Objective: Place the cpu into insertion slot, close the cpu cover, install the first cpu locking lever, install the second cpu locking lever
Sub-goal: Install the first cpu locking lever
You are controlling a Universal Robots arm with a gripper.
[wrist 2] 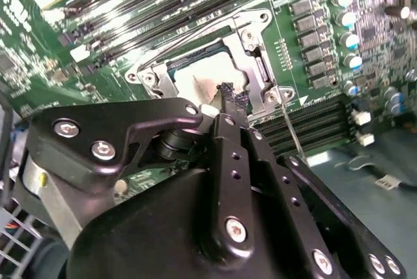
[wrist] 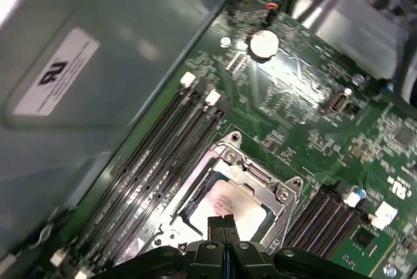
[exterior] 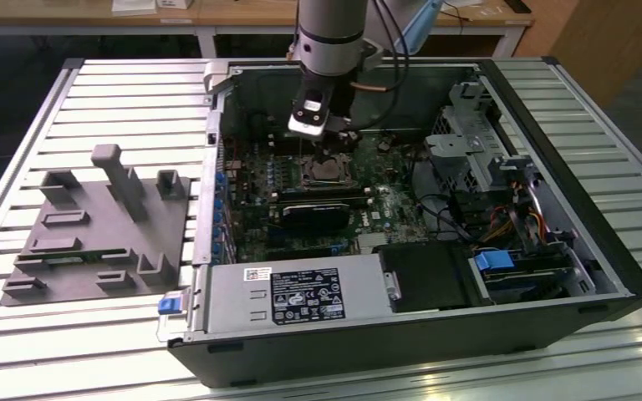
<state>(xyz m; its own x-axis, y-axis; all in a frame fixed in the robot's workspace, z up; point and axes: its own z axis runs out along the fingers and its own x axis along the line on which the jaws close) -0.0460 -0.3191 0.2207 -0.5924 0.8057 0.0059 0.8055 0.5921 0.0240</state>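
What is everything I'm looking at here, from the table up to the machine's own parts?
table: one, silver slats, under everything
computer case: one, black, open, lying on the table
holder block: one, grey, on the table, the exterior view's left
power box: one, grey, labelled, in the case
circuit board: one, green, inside the case
memory slots: several, black, beside the cover
cpu cover: one, silver frame, down around the cpu
cpu: one, silvery, in the cover's window
arm: one, grey, reaching into the case
gripper: one, black, fingertips together, above the cpu

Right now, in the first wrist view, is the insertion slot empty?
No, the cpu sits in the insertion slot, its pale metal top plainly showing.
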